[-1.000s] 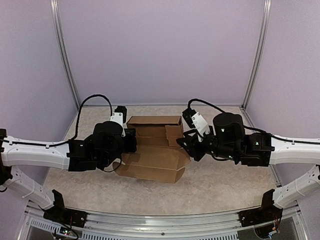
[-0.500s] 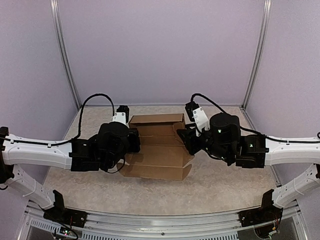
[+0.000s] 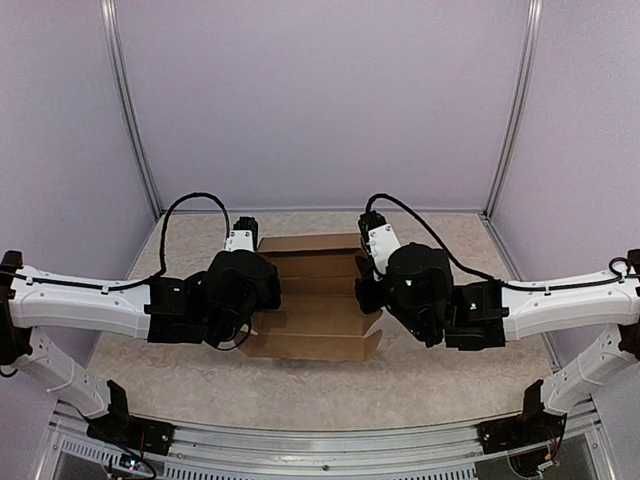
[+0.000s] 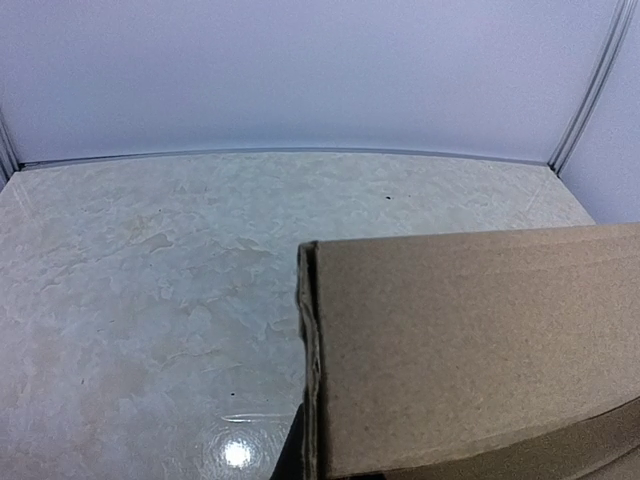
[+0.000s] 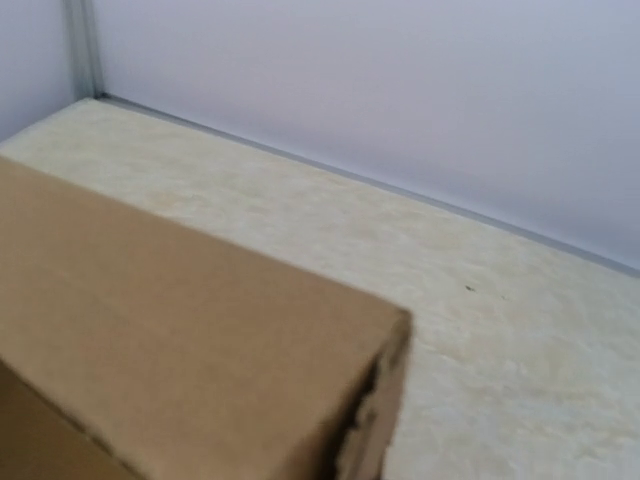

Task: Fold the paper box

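Room, top view: pale lilac walls [image 3: 320, 100] and metal posts [image 3: 130, 110] stand around a beige mottled table [image 3: 430, 370].
Paper box, top view: the paper box [image 3: 315, 320] is held up above the middle of the table between the two arms. It is half folded, its brown panels going in steps toward the back wall.
Left gripper, top view: the left gripper [image 3: 262, 288] is close against the left end of the box, and the black wrist covers its fingers.
Right gripper, top view: the right gripper [image 3: 362, 290] is close against the right end, its fingers also covered.
Left wrist view: a brown panel of the box [image 4: 460, 350] fills the lower right, with its cut edge upright near the middle and the table behind.
Left claw: together. Whether cardboard sits between the fingers cannot be told.
Right wrist view: a blurred corner of the box [image 5: 170, 330] fills the lower left, with the table and wall beyond.
Right claw: no finger shows, so apart or together cannot be told.
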You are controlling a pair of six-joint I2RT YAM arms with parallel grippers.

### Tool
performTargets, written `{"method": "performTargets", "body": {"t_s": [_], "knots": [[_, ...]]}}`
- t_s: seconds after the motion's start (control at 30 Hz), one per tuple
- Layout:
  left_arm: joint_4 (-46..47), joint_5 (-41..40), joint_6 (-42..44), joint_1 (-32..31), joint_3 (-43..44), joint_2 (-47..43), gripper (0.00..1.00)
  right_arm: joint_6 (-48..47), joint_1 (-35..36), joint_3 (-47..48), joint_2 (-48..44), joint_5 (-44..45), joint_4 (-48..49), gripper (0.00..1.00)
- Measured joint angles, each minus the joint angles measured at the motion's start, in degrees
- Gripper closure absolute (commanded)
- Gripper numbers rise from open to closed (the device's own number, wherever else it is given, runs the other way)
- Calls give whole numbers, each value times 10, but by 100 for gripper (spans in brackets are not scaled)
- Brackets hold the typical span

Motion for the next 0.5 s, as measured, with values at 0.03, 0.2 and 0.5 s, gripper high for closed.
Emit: {"method": "performTargets", "body": {"t_s": [0.03, 0.2, 0.5], "knots": [[-6, -5, -2, 0, 0, 1, 100, -1, 4, 5, 10, 18, 0, 99], [-21, -13, -12, 0, 3, 1, 100, -3, 19, 26, 41, 78, 0, 100], [-35, -21, -26, 0, 3, 1, 75, 1, 40, 67, 87, 140, 0, 100]]}}
